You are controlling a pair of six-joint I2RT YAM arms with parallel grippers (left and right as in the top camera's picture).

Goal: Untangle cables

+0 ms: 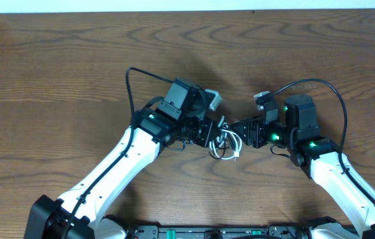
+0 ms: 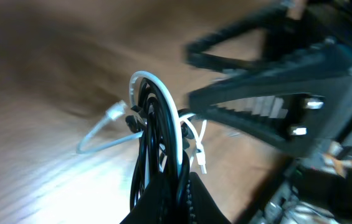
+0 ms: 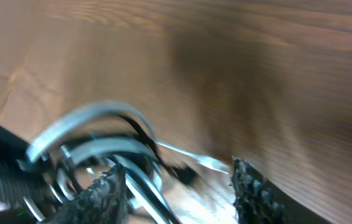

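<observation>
The white cable (image 1: 232,141) and the black cable (image 1: 216,152) hang as one tangled coil above the table's middle, between my two grippers. My left gripper (image 1: 211,135) is shut on the coil. In the left wrist view its fingers (image 2: 179,190) pinch the black loops (image 2: 150,143) and the white loop (image 2: 163,93) together, and a white plug end (image 2: 114,112) trails to the left. My right gripper (image 1: 242,133) is open just right of the coil. In the right wrist view its fingers (image 3: 182,193) straddle the white loops (image 3: 95,115) and black strands (image 3: 139,134), nearer its left finger.
The wooden table (image 1: 54,66) is below the coil. The thicker black arm wires (image 1: 131,79) (image 1: 336,96) arch over the left arm and the right arm. The two wrists are close together, with the right gripper's open fingers (image 2: 269,93) in the right part of the left wrist view.
</observation>
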